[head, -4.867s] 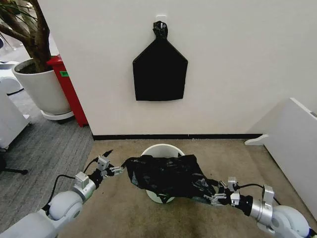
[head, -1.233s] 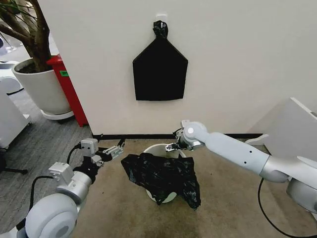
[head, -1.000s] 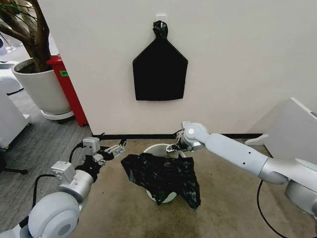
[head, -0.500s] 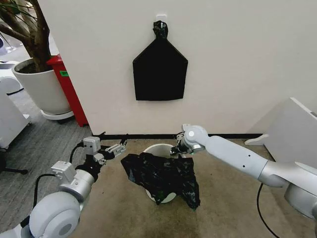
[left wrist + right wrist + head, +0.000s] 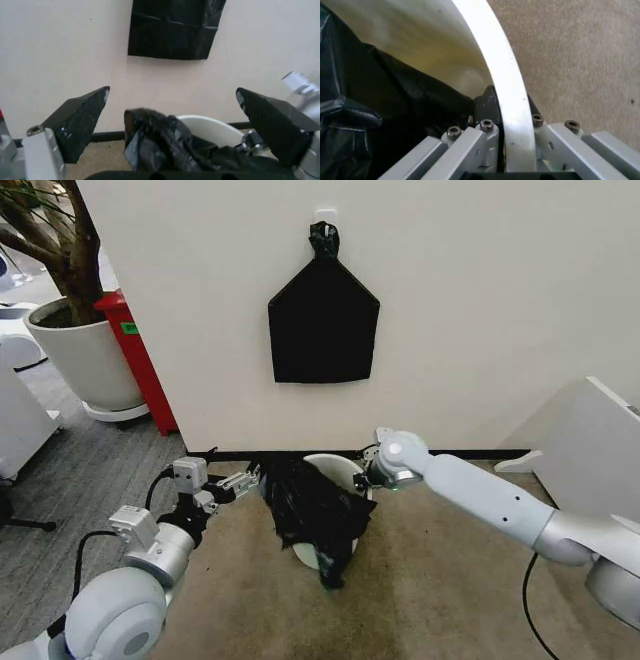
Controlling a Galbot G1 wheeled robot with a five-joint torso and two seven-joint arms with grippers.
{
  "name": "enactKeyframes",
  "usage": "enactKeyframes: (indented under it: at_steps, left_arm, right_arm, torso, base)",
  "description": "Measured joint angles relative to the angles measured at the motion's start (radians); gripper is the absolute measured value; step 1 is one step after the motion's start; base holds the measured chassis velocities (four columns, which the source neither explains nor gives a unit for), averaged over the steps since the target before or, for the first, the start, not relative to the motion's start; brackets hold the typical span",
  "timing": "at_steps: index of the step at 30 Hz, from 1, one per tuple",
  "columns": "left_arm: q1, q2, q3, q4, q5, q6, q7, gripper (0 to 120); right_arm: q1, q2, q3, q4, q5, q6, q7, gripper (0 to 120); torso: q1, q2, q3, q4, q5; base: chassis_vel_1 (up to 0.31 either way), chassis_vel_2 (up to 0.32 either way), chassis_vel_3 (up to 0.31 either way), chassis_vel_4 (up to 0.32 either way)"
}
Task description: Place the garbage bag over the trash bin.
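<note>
The trash bin point(image 5: 343, 466), cream-white, stands tipped on the carpet close to the wall. The black crinkly garbage bag point(image 5: 312, 506) lies bunched over its front and left side and hangs down past its base. My right gripper point(image 5: 364, 474) is at the bin's far right rim; in the right wrist view the right gripper point(image 5: 507, 102) is shut on the trash bin's rim point(image 5: 512, 86), one finger inside by the garbage bag point(image 5: 365, 112) and one outside. My left gripper point(image 5: 248, 476) hovers open just left of the bag. Its fingers point(image 5: 80, 122) stand wide apart, the garbage bag point(image 5: 160, 144) ahead between them, untouched.
A flat black bundle point(image 5: 323, 320) hangs on the wall above the bin. A large white plant pot point(image 5: 88, 362) and a red cabinet point(image 5: 138, 355) stand at the far left. A white panel point(image 5: 592, 448) borders the carpet on the right.
The right gripper has closed on the bin's rim and the bin has tipped and shifted toward the wall. The bag, spread wide before, has bunched into a narrower heap nearer the left gripper.
</note>
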Motion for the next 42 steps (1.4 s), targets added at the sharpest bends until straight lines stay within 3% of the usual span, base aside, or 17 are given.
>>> enactKeyframes:
  at_steps: [4, 9, 21, 27, 31, 42]
  left_arm:
    - [-0.009, -0.004, 0.012, 0.007, 0.008, -0.004, 0.000, 100]
    - [-0.031, -0.014, 0.022, 0.023, 0.011, -0.011, 0.001, 100]
    - [-0.085, -0.010, 0.072, 0.057, 0.007, -0.015, 0.001, 100]
    - [-0.093, -0.016, 0.073, 0.073, 0.007, -0.016, -0.004, 100]
    - [-0.096, -0.018, 0.071, 0.075, 0.008, -0.017, -0.004, 100]
    - [-0.076, -0.033, 0.071, 0.064, 0.024, -0.017, -0.004, 100]
  right_arm:
    - [-0.042, -0.020, 0.083, 0.074, 0.068, 0.002, 0.090, 0]
    - [-0.193, 0.019, 0.297, 0.202, 0.119, 0.072, 0.381, 0]
    - [-0.299, 0.075, 0.405, 0.305, 0.019, 0.356, 0.592, 0]
    - [-0.382, 0.103, 0.434, 0.386, -0.045, 0.427, 0.604, 0]
    - [-0.435, 0.112, 0.421, 0.407, -0.120, 0.420, 0.602, 0]
    - [-0.462, 0.159, 0.402, 0.332, -0.222, 0.394, 0.587, 0]
  torso:
    - [0.000, 0.000, 0.000, -0.0002, 0.0001]
    - [0.000, 0.000, 0.000, 0.0000, 0.0004]
    - [0.000, 0.000, 0.000, -0.0001, 0.0000]
    - [0.000, 0.000, 0.000, -0.0001, 0.0000]
    - [0.000, 0.000, 0.000, -0.0002, 0.0001]
    - [0.000, 0.000, 0.000, -0.0001, 0.0000]
  base:
    - [0.000, 0.000, 0.000, 0.000]
    - [0.000, 0.000, 0.000, 0.000]
    - [0.000, 0.000, 0.000, 0.000]
    - [0.000, 0.000, 0.000, 0.000]
    - [0.000, 0.000, 0.000, 0.000]
    - [0.000, 0.000, 0.000, 0.000]
